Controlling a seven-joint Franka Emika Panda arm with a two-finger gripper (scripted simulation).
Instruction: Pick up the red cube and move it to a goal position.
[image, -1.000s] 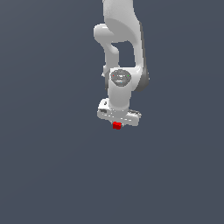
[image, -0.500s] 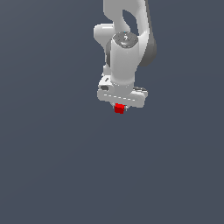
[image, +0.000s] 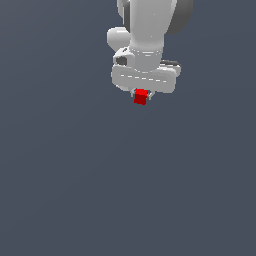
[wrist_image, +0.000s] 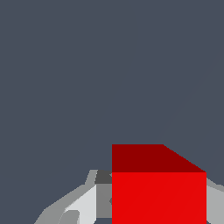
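Note:
The red cube (image: 141, 96) is a tiny bright red block held between the fingers of my white gripper (image: 141, 97), well above the grey floor. The gripper is shut on it and hangs under the white arm near the top of the exterior view. In the wrist view the red cube (wrist_image: 158, 188) fills the near part of the picture, with a grey finger (wrist_image: 83, 203) against one side and another finger partly hidden behind the other side.
A plain dark grey floor (image: 125, 190) fills both views. The white arm (image: 150, 30) rises out of the top of the exterior view. No goal marker shows.
The arm has lifted the red cube higher and a little toward the exterior view's right. The gripper looks larger now. The cube stays held.

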